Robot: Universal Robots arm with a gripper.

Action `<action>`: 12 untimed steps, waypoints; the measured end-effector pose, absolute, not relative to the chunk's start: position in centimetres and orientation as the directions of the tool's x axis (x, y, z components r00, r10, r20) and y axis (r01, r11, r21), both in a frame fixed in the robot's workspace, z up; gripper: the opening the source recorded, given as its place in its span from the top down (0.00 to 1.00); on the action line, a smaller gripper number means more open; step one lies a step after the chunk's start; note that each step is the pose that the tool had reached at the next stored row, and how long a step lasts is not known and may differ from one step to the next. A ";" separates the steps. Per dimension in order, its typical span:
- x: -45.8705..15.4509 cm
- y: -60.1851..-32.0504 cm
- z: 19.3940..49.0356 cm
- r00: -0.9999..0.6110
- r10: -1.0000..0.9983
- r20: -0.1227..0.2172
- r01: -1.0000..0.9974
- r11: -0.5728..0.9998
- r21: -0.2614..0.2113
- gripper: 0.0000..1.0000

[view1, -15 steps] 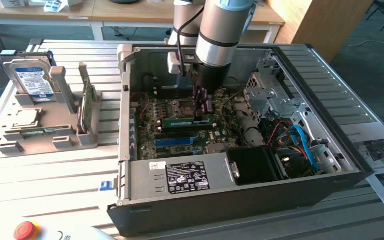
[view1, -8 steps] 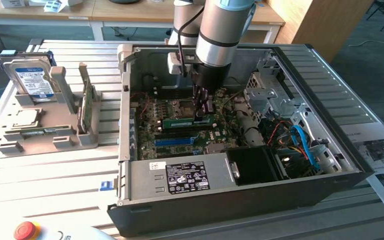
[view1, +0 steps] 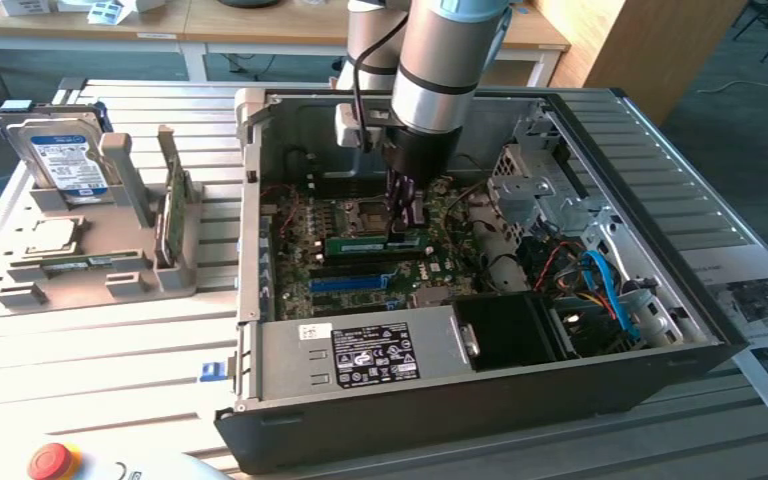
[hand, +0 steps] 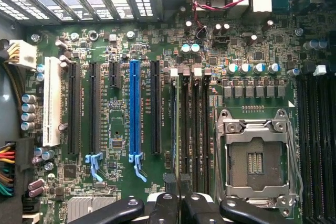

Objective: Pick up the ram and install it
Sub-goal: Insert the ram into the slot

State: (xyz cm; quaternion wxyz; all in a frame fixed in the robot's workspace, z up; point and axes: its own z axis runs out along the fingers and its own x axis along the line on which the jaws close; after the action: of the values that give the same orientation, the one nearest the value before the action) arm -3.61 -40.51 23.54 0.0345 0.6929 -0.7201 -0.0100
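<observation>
The hand (view1: 404, 218) clamps the ram (view1: 357, 243), upright between its fingertips at the memory slots (hand: 191, 129).

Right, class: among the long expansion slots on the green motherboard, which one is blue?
The single blue plastic slot, standing between two black slots; every other is black, apart from one white slot at the row's end.

Little text readable, hard drive's blue label (view1: 67, 160) and power supply's black label (view1: 377, 355) too small
</observation>
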 end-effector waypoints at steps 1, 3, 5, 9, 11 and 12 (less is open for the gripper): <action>-3.6 -40.5 23.5 -0.037 -0.999 0.036 -0.997 0.040 0.062 0.88; -3.6 -40.5 23.5 -0.037 -0.999 0.036 -0.997 0.039 0.062 0.88; -3.6 -40.5 23.5 -0.033 -0.999 0.036 -0.997 0.035 0.062 0.88; -3.6 -40.5 23.5 -0.022 -0.999 0.036 -0.998 0.024 0.062 0.88; -3.6 -40.5 23.5 -0.015 -0.999 0.036 -0.998 0.017 0.062 0.88; -3.6 -40.5 23.5 -0.011 -0.999 0.036 -0.998 0.013 0.062 0.88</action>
State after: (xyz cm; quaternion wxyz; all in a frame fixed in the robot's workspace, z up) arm -3.61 -40.51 23.54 0.0347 0.7025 -0.7108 -0.0094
